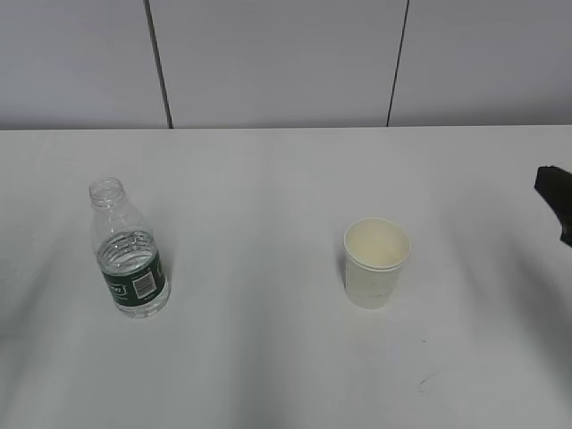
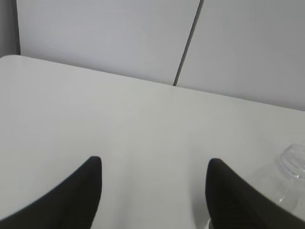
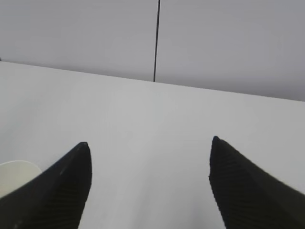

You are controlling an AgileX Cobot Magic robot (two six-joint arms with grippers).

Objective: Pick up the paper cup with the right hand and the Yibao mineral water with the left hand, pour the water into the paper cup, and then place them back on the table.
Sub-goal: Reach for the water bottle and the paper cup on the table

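Note:
The Yibao mineral water (image 1: 130,255) stands upright and uncapped on the left of the white table (image 1: 268,197), partly filled. Its mouth also shows at the right edge of the left wrist view (image 2: 291,164). The paper cup (image 1: 376,262) stands upright right of centre, empty; its rim peeks in at the lower left of the right wrist view (image 3: 16,172). My left gripper (image 2: 155,164) is open and empty, with the bottle just beyond its right finger. My right gripper (image 3: 150,145) is open and empty, right of the cup. A tip of the right hand (image 1: 556,198) shows at the exterior view's right edge.
Grey wall panels (image 1: 277,63) with dark seams stand behind the table's far edge. Nothing else stands on the tabletop in view.

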